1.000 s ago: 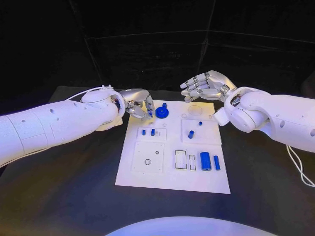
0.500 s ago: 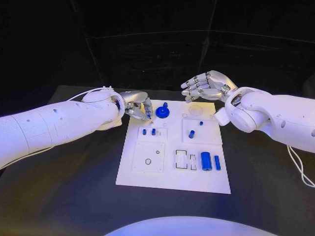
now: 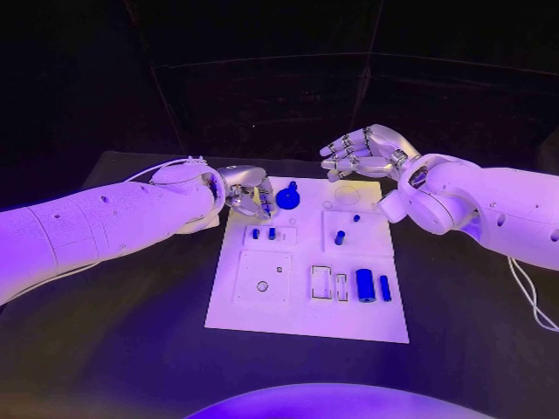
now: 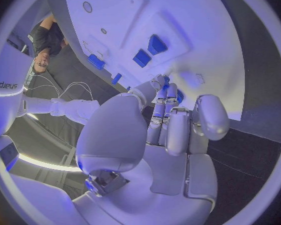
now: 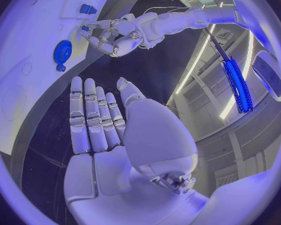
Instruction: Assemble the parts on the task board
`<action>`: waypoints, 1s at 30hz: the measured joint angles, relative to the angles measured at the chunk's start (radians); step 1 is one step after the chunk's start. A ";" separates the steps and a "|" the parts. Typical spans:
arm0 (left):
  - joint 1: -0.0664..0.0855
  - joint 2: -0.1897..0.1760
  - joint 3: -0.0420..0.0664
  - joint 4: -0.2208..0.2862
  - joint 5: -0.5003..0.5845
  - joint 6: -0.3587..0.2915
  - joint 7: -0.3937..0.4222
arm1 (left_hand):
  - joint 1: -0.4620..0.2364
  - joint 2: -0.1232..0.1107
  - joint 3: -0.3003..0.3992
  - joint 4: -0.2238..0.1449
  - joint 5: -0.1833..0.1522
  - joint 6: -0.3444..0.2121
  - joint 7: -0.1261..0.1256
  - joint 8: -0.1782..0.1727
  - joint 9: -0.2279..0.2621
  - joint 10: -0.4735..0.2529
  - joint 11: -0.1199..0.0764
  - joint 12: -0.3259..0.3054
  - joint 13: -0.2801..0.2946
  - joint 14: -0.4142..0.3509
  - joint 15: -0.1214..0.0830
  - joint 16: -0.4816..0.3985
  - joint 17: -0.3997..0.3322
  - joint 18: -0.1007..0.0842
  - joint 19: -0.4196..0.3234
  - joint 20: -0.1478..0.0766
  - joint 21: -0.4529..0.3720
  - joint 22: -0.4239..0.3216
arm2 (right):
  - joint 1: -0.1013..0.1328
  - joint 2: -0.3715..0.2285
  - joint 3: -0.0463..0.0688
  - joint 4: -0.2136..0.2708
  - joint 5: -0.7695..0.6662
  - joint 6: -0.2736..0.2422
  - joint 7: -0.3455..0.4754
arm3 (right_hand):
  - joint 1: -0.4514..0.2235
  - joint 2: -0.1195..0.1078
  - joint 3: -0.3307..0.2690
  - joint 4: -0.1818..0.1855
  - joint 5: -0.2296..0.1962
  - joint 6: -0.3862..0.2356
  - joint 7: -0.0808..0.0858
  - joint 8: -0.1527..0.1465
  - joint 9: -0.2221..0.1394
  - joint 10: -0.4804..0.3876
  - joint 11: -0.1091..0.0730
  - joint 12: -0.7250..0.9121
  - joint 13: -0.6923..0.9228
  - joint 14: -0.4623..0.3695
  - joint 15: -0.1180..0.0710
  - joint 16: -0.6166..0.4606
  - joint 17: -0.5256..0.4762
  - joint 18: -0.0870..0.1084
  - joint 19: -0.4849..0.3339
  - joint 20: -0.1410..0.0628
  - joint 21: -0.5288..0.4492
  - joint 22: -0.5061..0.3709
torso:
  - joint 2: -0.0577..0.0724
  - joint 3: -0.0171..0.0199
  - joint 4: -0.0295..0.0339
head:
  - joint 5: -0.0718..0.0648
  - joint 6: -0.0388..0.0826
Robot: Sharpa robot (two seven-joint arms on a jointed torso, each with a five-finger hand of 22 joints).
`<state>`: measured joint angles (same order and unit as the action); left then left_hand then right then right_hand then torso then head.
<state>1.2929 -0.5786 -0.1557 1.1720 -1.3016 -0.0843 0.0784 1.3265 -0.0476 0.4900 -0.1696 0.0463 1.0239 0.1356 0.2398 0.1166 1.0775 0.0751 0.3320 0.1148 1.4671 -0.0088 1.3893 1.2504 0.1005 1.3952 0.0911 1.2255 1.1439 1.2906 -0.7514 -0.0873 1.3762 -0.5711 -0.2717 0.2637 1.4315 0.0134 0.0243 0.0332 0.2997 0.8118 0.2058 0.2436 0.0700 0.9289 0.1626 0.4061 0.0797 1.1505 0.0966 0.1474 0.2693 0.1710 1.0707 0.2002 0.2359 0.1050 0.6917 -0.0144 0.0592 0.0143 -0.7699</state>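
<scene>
The white task board [image 3: 307,310] lies in the middle of the black table. A large blue gear [image 3: 287,199] lies at its far left corner, with a smaller gear [image 5: 60,67] beside it. My left hand [image 3: 245,192] hovers just left of the gear, fingers bent down toward it with the thumb apart and nothing held; its fingertips [image 4: 160,82] stop short of the gear's edge. My right hand [image 3: 368,153] hangs above the board's far edge, palm open and empty [image 5: 100,125]. Small blue pegs [image 3: 263,233] and a blue cylinder [image 3: 365,285] lie on the board.
More blue parts sit mid-board [image 3: 339,237] and near the right edge [image 3: 384,288]. A round recess [image 3: 347,196] lies under my right wrist. A white cable [image 3: 532,297] trails off the right arm over the table.
My left hand has edged slightly nearer the blue gear. The right hand and the parts on the board have stayed where they were.
</scene>
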 measured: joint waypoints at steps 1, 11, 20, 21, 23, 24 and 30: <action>0.000 0.001 0.000 -0.001 0.000 0.001 0.000 | 0.000 0.000 0.000 0.000 0.000 0.000 0.000 0.000 0.000 0.000 0.000 0.000 0.000 0.000 0.000 0.000 0.000 0.000 0.000 0.000 0.000 0.000 | 0.000 0.000 0.000 0.000 0.000 0.000 0.000 | 0.000 0.000 0.000 0.000 0.000 0.000 0.000 0.000 0.000 0.000 0.000 0.000 0.000 0.000 0.000 0.000 0.000 0.000 0.000 0.000 0.000 0.000 | 0.000 0.0000 0.0000 | 0.000 0.000; -0.002 0.009 -0.002 -0.008 0.000 0.008 -0.003 | 0.000 0.000 0.000 0.000 0.000 0.000 0.000 0.000 -0.001 0.000 0.000 -0.005 -0.001 0.000 0.000 0.000 -0.001 0.000 0.000 0.000 0.000 -0.001 | 0.000 0.000 0.000 0.001 0.000 0.000 0.000 | 0.000 0.000 0.000 0.000 0.000 0.000 0.000 0.000 0.000 0.000 0.000 0.000 0.000 0.000 0.000 0.000 0.000 0.000 0.000 0.000 0.000 0.000 | 0.000 0.0000 -0.0006 | 0.000 0.000; -0.002 0.015 -0.003 -0.012 0.000 0.015 -0.008 | 0.000 0.000 0.000 0.000 0.000 0.000 0.000 -0.008 -0.003 0.000 0.000 -0.012 -0.003 0.000 0.000 0.000 -0.005 0.000 0.000 0.000 0.000 -0.003 | 0.000 0.000 0.000 0.001 0.000 0.000 0.000 | 0.000 0.000 0.000 0.000 0.000 0.000 0.000 0.000 0.000 0.000 0.000 0.000 0.000 0.000 0.000 0.000 0.000 0.000 0.000 0.000 0.000 0.000 | 0.000 -0.0001 -0.0007 | 0.000 -0.003; -0.002 0.015 -0.003 -0.013 0.000 0.017 -0.009 | -0.003 -0.003 0.000 0.000 0.000 0.000 0.000 -0.008 -0.003 0.000 0.000 -0.015 -0.004 0.000 0.000 0.000 -0.005 0.000 0.000 0.000 0.000 -0.004 | 0.000 0.000 0.000 0.001 0.000 0.000 0.000 | 0.000 0.000 0.000 0.000 0.000 0.000 0.000 0.000 0.000 0.000 0.000 0.000 0.000 0.000 0.000 0.000 0.000 0.000 0.000 0.000 0.000 0.000 | 0.000 -0.0001 -0.0007 | 0.000 -0.003; -0.002 0.016 -0.003 -0.013 0.000 0.019 -0.011 | -0.005 -0.005 0.000 0.000 0.000 0.000 0.000 -0.014 -0.005 0.000 0.000 -0.020 -0.006 0.000 0.000 0.000 -0.007 0.000 0.000 0.000 0.000 -0.005 | 0.000 0.000 0.000 0.001 0.000 0.000 0.000 | 0.000 0.000 0.000 0.000 0.000 0.000 0.000 0.000 0.000 0.000 0.000 0.000 0.000 0.000 0.000 0.000 0.000 0.000 0.000 0.000 0.000 0.000 | 0.000 -0.0002 -0.0007 | -0.001 -0.003; -0.002 0.017 -0.003 -0.014 -0.001 0.021 -0.011 | -0.005 -0.005 0.000 0.000 0.000 0.000 0.000 -0.014 -0.005 0.000 0.000 -0.021 -0.007 0.000 0.000 0.000 -0.008 0.000 0.000 0.000 0.000 -0.006 | 0.000 0.000 0.000 0.001 0.000 0.000 0.000 | 0.000 0.000 0.000 0.000 0.000 0.000 0.000 0.000 0.000 0.000 0.000 0.000 0.000 0.000 0.000 0.000 0.000 0.000 0.000 0.000 0.000 0.000 | 0.000 -0.0003 -0.0007 | -0.001 -0.003; -0.002 0.018 -0.004 -0.014 -0.001 0.030 -0.017 | -0.009 -0.009 0.000 0.000 0.000 -0.004 0.004 -0.026 -0.008 -0.009 0.009 -0.038 -0.013 0.000 0.000 0.000 -0.014 0.000 -0.004 0.004 -0.005 -0.009 | 0.000 0.000 0.000 0.001 0.000 0.000 0.001 | 0.000 0.000 0.000 0.000 0.000 0.000 0.000 0.000 0.000 0.000 0.000 0.000 0.000 0.000 0.000 0.000 0.000 0.000 0.000 0.000 0.000 0.000 | 0.000 -0.0005 -0.0006 | -0.001 -0.004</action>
<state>1.2905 -0.5606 -0.1598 1.1576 -1.3030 -0.0541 0.0619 1.3172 -0.0568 0.4900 -0.1696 0.0464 1.0200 0.1393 0.2138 0.1081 1.0685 0.0841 0.2937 0.1014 1.4671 -0.0087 1.3893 1.2360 0.1006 1.3909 0.0953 1.2200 1.1346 1.2904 -0.7518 -0.0874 1.3773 -0.5711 -0.2717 0.2642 1.4315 0.0134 0.0243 0.0332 0.2997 0.8118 0.2059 0.2436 0.0700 0.9289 0.1626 0.4061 0.0798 1.1505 0.0967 0.1475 0.2693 0.1710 1.0707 0.2002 0.2359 0.1050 0.6920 -0.0149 0.0586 0.0129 -0.7741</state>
